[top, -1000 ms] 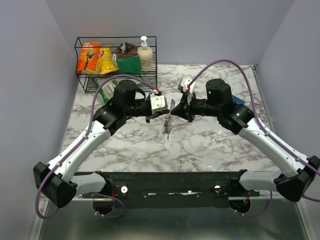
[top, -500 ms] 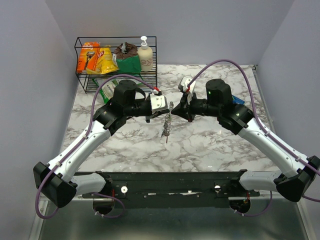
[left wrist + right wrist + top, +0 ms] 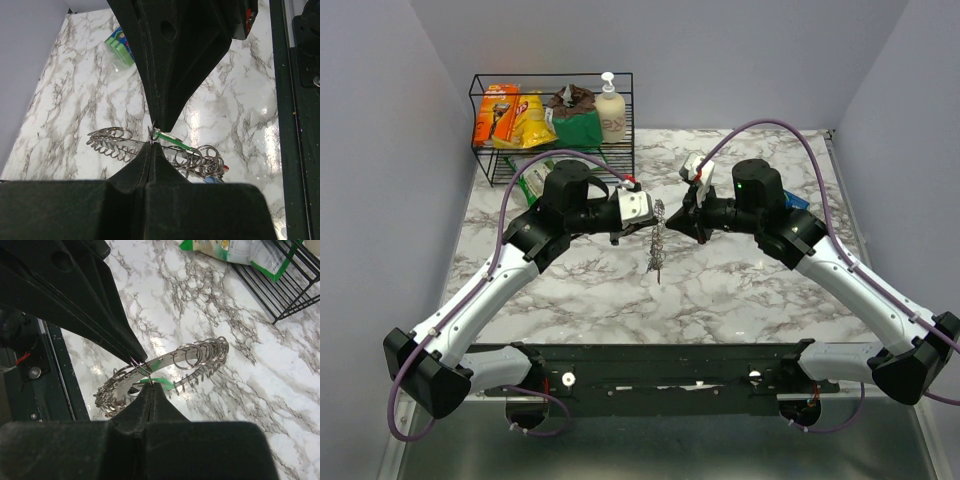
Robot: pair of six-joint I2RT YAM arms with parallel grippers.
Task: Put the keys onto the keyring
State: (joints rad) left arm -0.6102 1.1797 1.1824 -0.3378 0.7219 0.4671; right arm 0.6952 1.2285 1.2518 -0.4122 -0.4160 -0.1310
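The keyring (image 3: pixel 655 255), a metal band crowded with small silver rings and keys, hangs above the marble between both arms. My left gripper (image 3: pixel 652 217) is shut, and its tips (image 3: pixel 151 144) pinch a thin wire loop of the keyring (image 3: pixel 112 138). My right gripper (image 3: pixel 675 218) faces it tip to tip, shut (image 3: pixel 151 384) on the wire end of a green key (image 3: pixel 164 384). That green key (image 3: pixel 172 140) lies along the band. Red (image 3: pixel 226 169) and blue (image 3: pixel 215 175) key heads show at one end of the keyring (image 3: pixel 200 351).
A black wire basket (image 3: pixel 480 125) at the back left holds snack packets and a soap bottle (image 3: pixel 611 110). A green packet (image 3: pixel 525 172) lies in front of it on the table. A blue object (image 3: pixel 797 201) lies behind the right arm.
The hanging keyring has swung and turned a little under the gripper tips. The left arm has hardly moved. Both grippers have stayed shut.
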